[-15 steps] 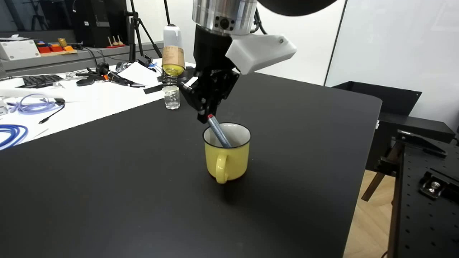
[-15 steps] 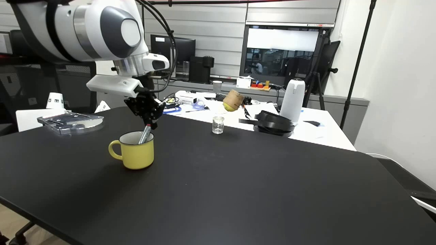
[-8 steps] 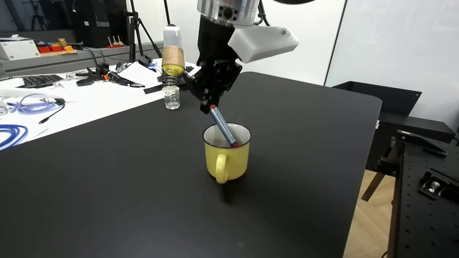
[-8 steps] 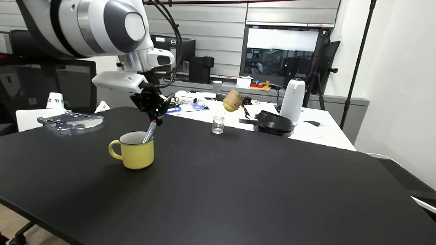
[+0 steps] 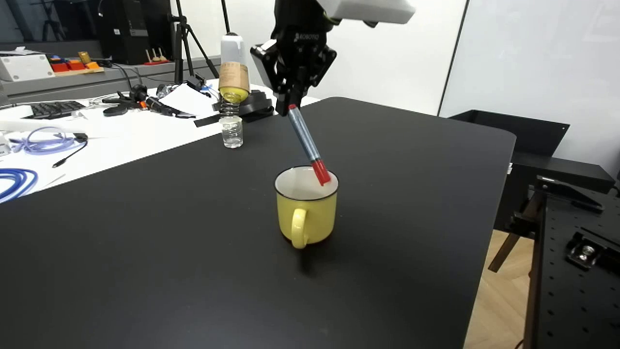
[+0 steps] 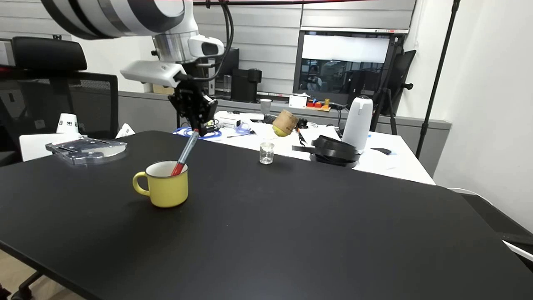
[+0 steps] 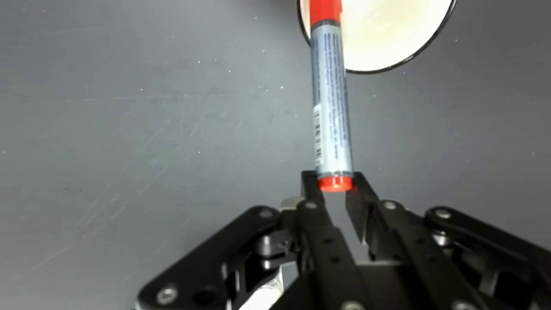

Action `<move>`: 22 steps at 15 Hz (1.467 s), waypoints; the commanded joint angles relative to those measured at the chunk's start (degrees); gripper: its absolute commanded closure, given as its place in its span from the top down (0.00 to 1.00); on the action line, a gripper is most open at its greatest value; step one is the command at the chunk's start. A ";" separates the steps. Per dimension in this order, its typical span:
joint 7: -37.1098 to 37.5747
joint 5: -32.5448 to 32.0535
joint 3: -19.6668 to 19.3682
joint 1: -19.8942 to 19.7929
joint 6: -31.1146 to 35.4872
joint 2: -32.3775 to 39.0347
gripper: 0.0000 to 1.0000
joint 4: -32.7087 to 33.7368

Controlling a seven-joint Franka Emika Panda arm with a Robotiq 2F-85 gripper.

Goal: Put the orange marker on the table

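The orange marker (image 5: 305, 135) has a grey body and orange-red ends. My gripper (image 5: 287, 107) is shut on its upper end and holds it tilted; the marker also shows in an exterior view (image 6: 188, 148) and in the wrist view (image 7: 331, 99). Its lower red end is at the mouth of the yellow mug (image 5: 315, 220); I cannot tell whether the tip is just inside or just above the rim. The mug stands upright on the black table (image 5: 169, 271). In the wrist view, the fingertips (image 7: 335, 183) pinch the marker's near red end, and the mug (image 7: 387, 38) is partly cut off.
A small clear glass (image 6: 266, 153) stands near the table's far edge. A clear plastic piece (image 6: 87, 150) lies on the table. The cluttered white table (image 5: 111, 140) adjoins the black one. A black perforated bench (image 5: 576, 291) is beyond the table's edge.
My gripper has risen with the marker in it. The marker has come up out of the mug, and its lower red end now shows at the mouth. The mug has not moved.
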 commanded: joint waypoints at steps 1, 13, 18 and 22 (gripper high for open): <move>-1.08 3.56 0.63 -2.87 -4.33 -2.52 0.05 2.12; 3.95 1.59 -2.23 -7.24 -4.85 7.72 0.05 6.71; 3.87 2.90 -3.51 -6.22 -6.86 13.45 0.05 9.09; 1.78 5.47 -2.85 -6.58 -9.48 16.37 0.48 10.89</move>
